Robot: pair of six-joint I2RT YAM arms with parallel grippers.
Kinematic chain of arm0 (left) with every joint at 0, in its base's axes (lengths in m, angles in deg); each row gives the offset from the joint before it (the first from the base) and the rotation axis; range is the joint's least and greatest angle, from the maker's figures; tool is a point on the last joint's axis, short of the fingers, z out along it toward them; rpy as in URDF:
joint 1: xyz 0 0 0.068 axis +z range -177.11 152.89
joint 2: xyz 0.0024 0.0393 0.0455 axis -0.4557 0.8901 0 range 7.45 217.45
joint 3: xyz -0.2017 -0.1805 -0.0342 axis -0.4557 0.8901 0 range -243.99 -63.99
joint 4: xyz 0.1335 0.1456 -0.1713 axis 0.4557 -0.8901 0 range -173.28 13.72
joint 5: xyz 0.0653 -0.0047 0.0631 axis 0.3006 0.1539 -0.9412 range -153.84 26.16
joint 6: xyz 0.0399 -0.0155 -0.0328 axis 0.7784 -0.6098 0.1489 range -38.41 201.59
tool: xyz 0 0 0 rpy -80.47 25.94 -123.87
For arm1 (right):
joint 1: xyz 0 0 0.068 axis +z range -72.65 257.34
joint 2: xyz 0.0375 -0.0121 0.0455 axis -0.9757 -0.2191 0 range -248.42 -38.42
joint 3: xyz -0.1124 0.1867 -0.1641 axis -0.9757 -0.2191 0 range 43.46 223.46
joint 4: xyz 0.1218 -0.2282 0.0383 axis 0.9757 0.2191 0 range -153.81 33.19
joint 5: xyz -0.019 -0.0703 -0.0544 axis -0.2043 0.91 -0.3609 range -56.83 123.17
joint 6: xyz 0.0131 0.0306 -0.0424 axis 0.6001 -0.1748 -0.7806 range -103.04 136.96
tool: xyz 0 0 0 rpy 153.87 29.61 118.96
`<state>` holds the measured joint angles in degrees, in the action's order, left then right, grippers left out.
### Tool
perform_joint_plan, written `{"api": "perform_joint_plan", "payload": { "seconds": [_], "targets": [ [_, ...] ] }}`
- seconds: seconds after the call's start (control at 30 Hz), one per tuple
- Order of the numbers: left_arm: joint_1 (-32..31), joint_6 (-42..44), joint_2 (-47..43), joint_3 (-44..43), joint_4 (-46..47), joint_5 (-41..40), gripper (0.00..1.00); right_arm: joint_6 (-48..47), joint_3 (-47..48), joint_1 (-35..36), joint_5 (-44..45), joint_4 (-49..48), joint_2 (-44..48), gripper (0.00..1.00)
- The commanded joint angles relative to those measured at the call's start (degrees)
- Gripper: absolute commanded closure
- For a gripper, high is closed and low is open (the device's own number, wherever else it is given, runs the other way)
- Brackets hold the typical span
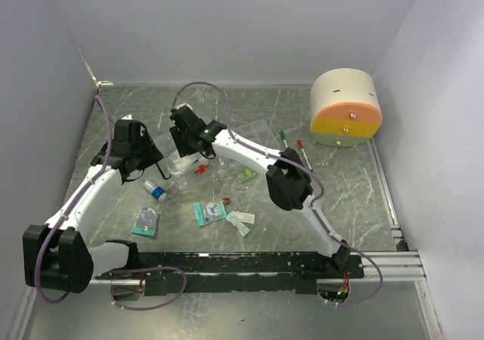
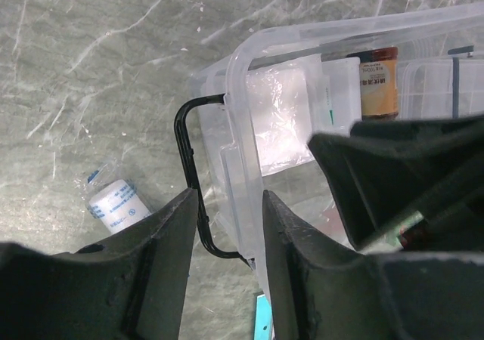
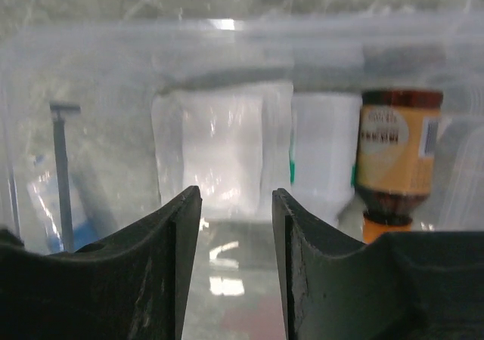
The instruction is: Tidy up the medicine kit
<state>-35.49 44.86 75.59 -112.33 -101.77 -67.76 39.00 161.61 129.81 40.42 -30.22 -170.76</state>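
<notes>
The medicine kit [image 1: 215,155] is a clear plastic box lying in the middle of the table, with a black wire handle [image 2: 187,166] at its left end. Inside it lie a white gauze packet [image 3: 223,151], a white box [image 3: 321,155] and a brown bottle [image 3: 393,155]. My left gripper [image 2: 231,198] straddles the kit's left end wall [image 2: 242,128]. Its jaws stand apart: the right finger [image 2: 295,264] is against the wall and the handle is beside the left finger [image 2: 170,264]. My right gripper [image 3: 236,196] hangs open over the kit's clear inner surface, pinching nothing.
A wrapped bandage roll [image 1: 155,192] lies just left of the kit. Sealed packets [image 1: 146,221] [image 1: 209,212] [image 1: 242,221] lie nearer the arm bases, and a green packet [image 1: 243,175] lies beside the kit. Two pens [image 1: 283,137] [image 1: 303,153] and a round-topped cream, orange and yellow chest of drawers are at the back right.
</notes>
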Motion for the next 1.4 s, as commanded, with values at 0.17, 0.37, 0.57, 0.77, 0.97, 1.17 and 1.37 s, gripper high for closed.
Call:
{"api": "perform_joint_plan", "payload": {
  "seconds": [0.17, 0.37, 0.57, 0.77, 0.97, 1.17, 1.37],
  "targets": [
    [0.47, -0.12, 1.25, -0.06, 2.11, 2.49, 0.59, -2.00, 7.03, -0.19, 2.89, -3.11, -8.48, 0.59],
    [0.47, -0.58, 1.14, 0.86, 2.59, 3.69, 0.63, -2.35, 9.54, -0.18, 1.76, -2.62, -11.44, 0.61],
    [0.47, -0.80, 0.69, 1.41, 3.36, 5.05, 0.63, -1.47, 13.06, -0.97, -2.06, -0.12, -14.65, 0.60],
    [0.47, -0.15, 0.59, 1.51, 4.25, 6.19, 0.63, -0.48, 14.96, -2.00, -6.09, 0.96, -16.32, 0.58],
    [0.47, -0.41, 0.95, 1.41, 4.85, 7.77, 0.63, 0.65, 15.65, -2.61, -6.34, 3.10, -15.72, 0.53],
    [0.47, 0.96, -0.02, -1.18, 2.11, 4.65, 0.56, 1.38, 12.12, -3.01, -8.17, -0.06, -8.39, 0.46],
    [0.47, 4.37, -1.35, -5.99, -2.05, 2.79, 0.46, 1.15, 10.29, -3.07, -6.62, -2.81, -0.31, 0.44]
  ]
}}
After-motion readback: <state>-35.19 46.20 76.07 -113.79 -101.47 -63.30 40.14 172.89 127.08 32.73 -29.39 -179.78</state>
